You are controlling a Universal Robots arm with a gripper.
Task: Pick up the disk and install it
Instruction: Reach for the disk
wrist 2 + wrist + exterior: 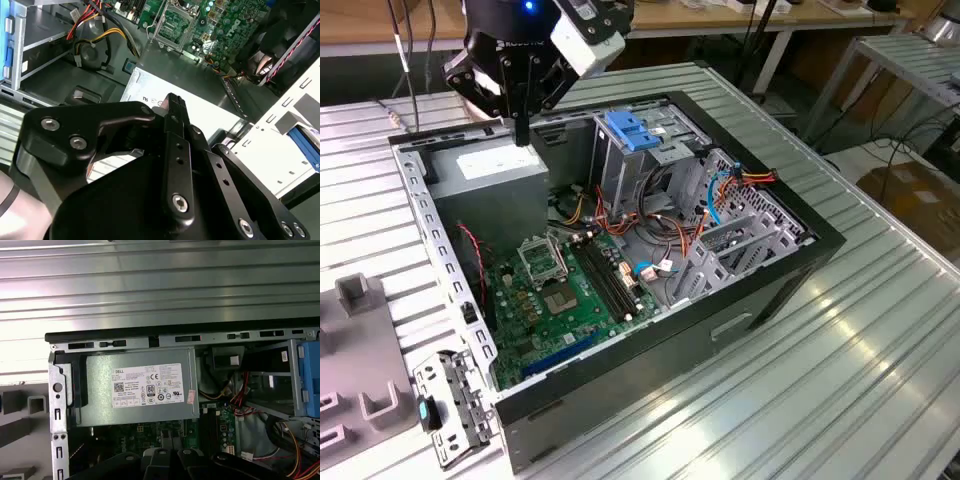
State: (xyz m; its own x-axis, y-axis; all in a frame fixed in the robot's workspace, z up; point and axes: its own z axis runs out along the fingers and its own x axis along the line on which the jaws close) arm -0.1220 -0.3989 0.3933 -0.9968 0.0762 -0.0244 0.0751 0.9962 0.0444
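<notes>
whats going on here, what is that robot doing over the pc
A robot arm's gripper hangs over an open computer case lying on a ribbed metal table. It sits just above the grey power-supply box in one corner of the case. Its fingers are shut and it is carrying nothing. The drive cage with the blue bracket on top stands apart from the gripper.

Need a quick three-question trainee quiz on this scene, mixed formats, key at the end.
1. True or false: the gripper hangs above the grey power box in the computer case.
2. The bracket atop the metal drive cage is: A red, B blue, C green.
3. Fill in: the case stands on a ribbed metal ____.
Key: 1 true; 2 B; 3 table.
</notes>
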